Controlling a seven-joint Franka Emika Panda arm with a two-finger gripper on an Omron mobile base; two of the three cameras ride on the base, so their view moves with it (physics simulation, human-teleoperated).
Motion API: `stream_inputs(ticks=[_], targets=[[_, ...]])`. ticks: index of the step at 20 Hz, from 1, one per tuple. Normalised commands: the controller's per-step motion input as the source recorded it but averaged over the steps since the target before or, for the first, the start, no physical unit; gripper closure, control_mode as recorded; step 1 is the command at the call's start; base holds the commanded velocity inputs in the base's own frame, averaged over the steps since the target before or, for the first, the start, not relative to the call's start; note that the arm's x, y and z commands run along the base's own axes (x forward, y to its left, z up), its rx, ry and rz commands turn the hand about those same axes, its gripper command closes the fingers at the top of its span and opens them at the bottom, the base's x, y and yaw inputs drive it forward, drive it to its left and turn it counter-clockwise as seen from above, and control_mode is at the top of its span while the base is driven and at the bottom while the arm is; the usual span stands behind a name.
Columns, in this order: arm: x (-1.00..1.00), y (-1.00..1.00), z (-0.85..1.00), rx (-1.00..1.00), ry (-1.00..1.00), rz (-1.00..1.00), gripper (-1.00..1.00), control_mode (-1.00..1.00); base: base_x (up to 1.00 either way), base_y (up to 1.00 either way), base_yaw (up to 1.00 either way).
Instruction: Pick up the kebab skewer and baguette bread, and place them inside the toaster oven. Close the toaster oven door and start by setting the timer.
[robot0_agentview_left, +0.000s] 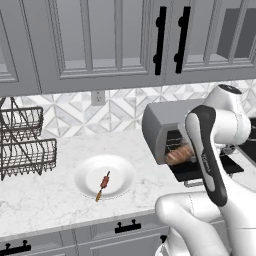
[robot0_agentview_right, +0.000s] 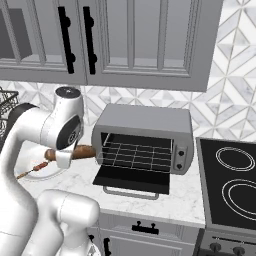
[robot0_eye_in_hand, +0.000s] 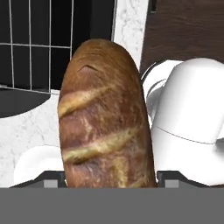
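**Bread held at the open oven, skewer on the plate**

While the arm fills the right side of the left base view, the baguette bread (robot0_agentview_left: 179, 154) shows as a brown end at centre right, just in front of the toaster oven (robot0_agentview_left: 162, 120), whose door (robot0_agentview_left: 200, 167) hangs open below it. The kebab skewer (robot0_agentview_left: 103, 186) lies on a white plate (robot0_agentview_left: 120, 172) at lower centre, well apart from the oven. A wire rack (robot0_agentview_left: 25, 142) stands at the left edge.

Right base view: the bread (robot0_agentview_right: 82, 151) sticks out level from behind the arm at centre left, its tip near the oven (robot0_agentview_right: 145, 122) opening. Door (robot0_agentview_right: 132, 180) folded down flat; the skewer (robot0_agentview_right: 32, 168) at the left edge; a stovetop (robot0_agentview_right: 232, 185) at right.

Hand view: the bread (robot0_eye_in_hand: 105, 118) runs up the middle of the frame, and the gripper (robot0_eye_in_hand: 105, 181) fingers (robot0_eye_in_hand: 50, 179) sit either side of its lower end, pinching it. Oven rack bars at upper left.
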Motion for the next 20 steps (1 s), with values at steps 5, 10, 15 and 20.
stream_inputs(ticks=[5,10,15,20], targets=[[0.33,-0.98,0.00,0.00,0.00,-0.33,1.00,-1.00,0.00,0.00,0.00],[0.47,-0.65,0.00,0.00,0.00,-0.25,1.00,-1.00,0.00,0.00,0.00],[0.32,-0.35,-0.26,0.00,-0.08,-0.07,1.00,-1.00,0.00,0.00,0.00],[0.05,-0.37,-0.29,0.00,-0.09,0.06,1.00,-1.00,0.00,0.00,0.00]])
